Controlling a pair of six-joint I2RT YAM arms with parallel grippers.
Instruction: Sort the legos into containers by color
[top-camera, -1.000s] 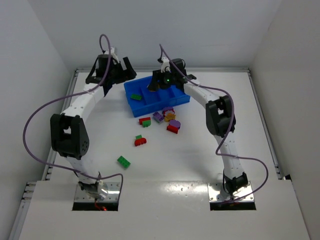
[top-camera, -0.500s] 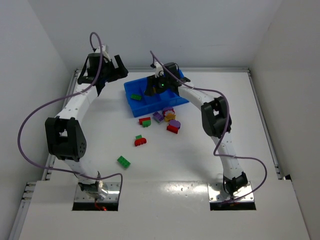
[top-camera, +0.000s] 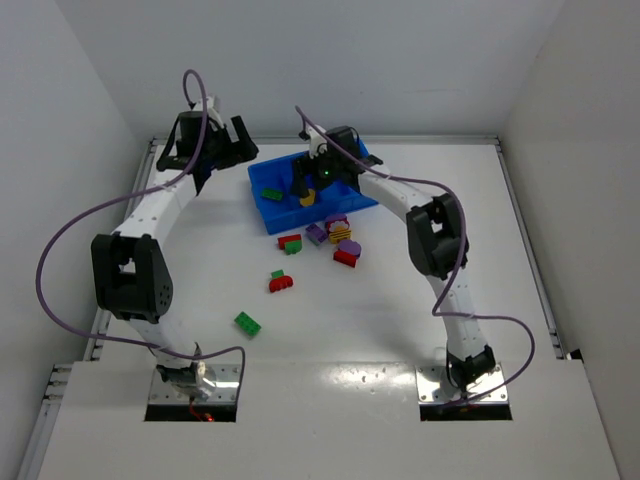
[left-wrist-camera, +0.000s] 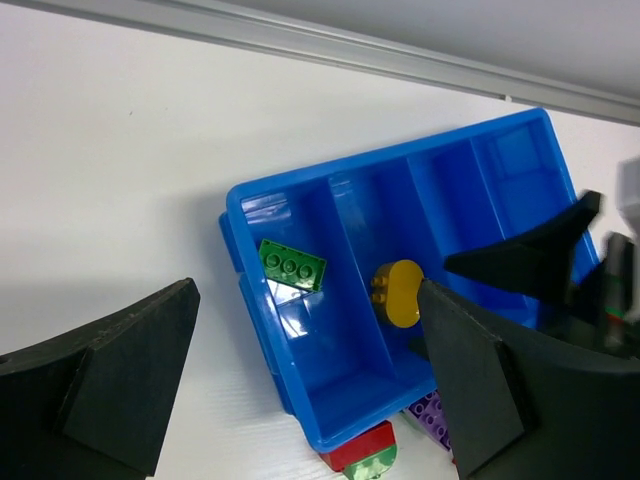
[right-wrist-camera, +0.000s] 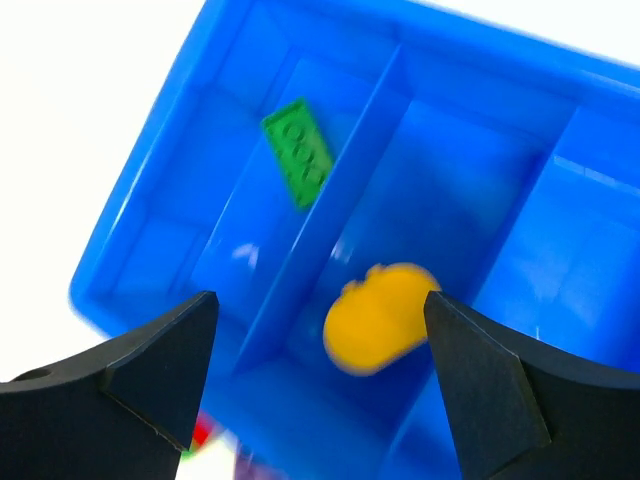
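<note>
Right fingers (right-wrist-camera: 130, 370): just parted, released. Yellow brick (right-wrist-camera: 378, 315) dropped, lies loose in tray (left-wrist-camera: 232, 205) compartment adjoining green brick's (left-wrist-camera: 292, 265). Left fingers (left-wrist-camera: 100, 390): spread wide, empty. Remaining legos (top-camera: 340, 235) wait on surface (top-camera: 400, 300).

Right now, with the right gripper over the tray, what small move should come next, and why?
Probably lift the right gripper straight up, clear of the tray. Its jaws stand open and the yellow piece lies loose one compartment over from the green brick, so this drop looks done; loose legos wait on the table near the tray.
</note>
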